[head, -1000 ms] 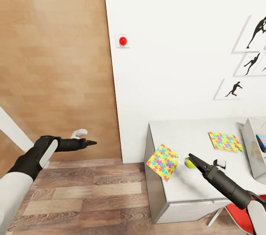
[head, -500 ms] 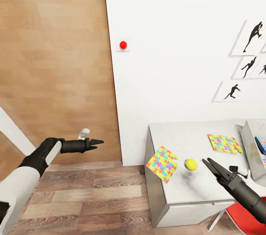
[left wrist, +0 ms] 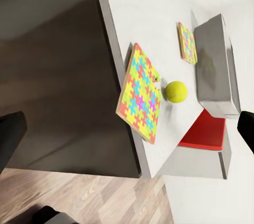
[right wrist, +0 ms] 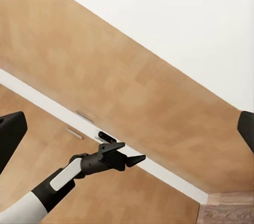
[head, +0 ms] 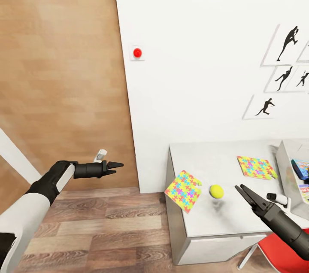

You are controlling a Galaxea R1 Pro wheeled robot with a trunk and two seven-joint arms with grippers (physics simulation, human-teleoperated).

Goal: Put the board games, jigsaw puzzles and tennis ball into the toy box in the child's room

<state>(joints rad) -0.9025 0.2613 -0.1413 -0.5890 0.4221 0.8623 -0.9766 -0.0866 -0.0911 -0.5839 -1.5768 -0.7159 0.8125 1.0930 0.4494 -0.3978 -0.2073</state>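
Note:
On the table (head: 214, 161) a colourful jigsaw puzzle (head: 185, 185) (left wrist: 140, 94) is tilted, overhanging the left edge. The yellow tennis ball (head: 216, 191) (left wrist: 175, 91) rests just right of it. A second jigsaw puzzle (head: 256, 167) (left wrist: 186, 43) lies flat beside the grey toy box (head: 284, 165) (left wrist: 214, 65), in which a blue board game (head: 301, 167) lies. My right gripper (head: 238, 187) hovers open, a short gap right of the ball. My left gripper (head: 119, 165) (right wrist: 138, 157) is open in the air left of the table, holding nothing. The bed is out of view.
A wood-panelled wall (head: 64, 71) stands at the left, and a white wall with a red button (head: 137, 53) and framed silhouettes (head: 285, 45) behind the table. A red chair (head: 274, 256) (left wrist: 203, 131) sits by the table's near right. Wood floor (head: 107, 230) lies left of the table.
My right gripper drew back rightward from the tennis ball, which it nearly touched a second ago. The left arm reached slightly forward. The whole view shifted a little as the head turned.

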